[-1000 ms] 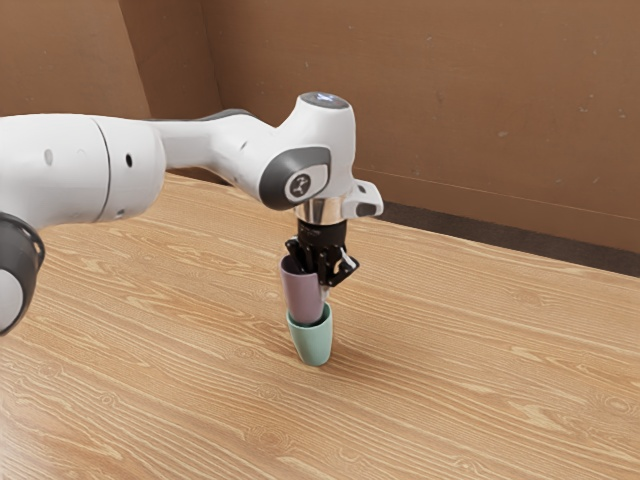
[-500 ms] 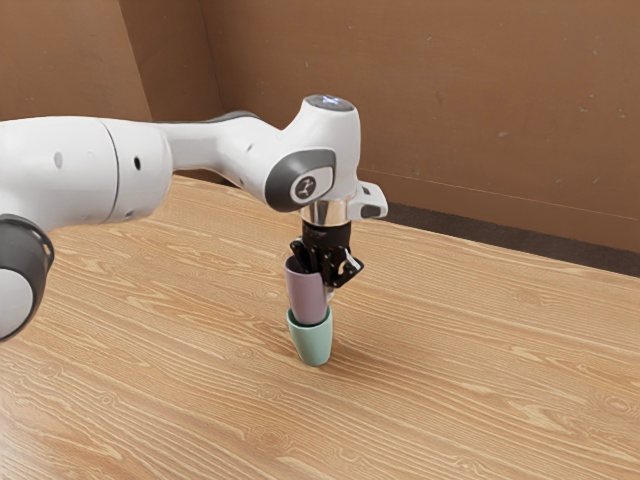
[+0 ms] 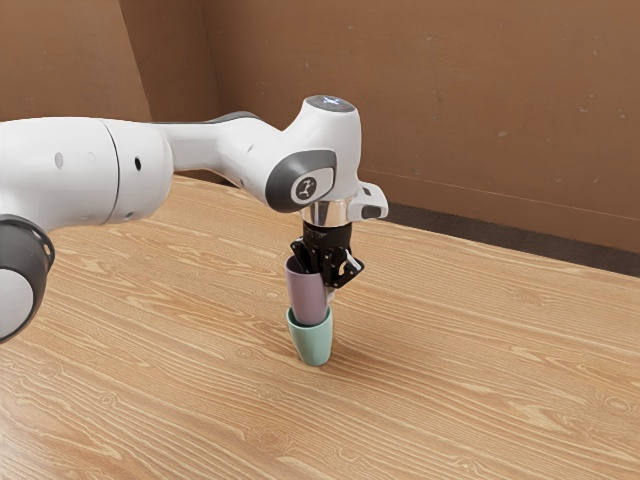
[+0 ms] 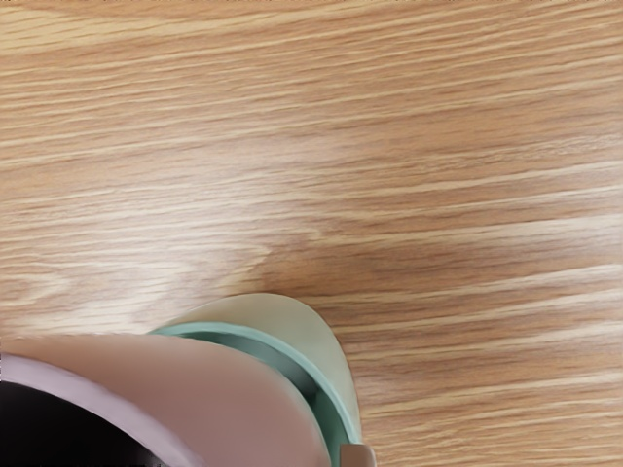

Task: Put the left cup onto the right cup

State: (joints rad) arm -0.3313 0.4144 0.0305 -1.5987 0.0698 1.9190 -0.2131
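Seating the purple cup [image 3: 306, 292] in the green cup [image 3: 312, 342]: it stands nested & upright. My gripper [image 3: 324, 268] is at its rim; can't tell if it's clamped or loose. I'd release gently, then lift straight up, so nothing tips onto the table [image 3: 480, 340].

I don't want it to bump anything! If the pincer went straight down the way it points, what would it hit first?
The purple cup. The pincer points down right at its rim, so it would probably press into that cup first; the green cup under it comes next.
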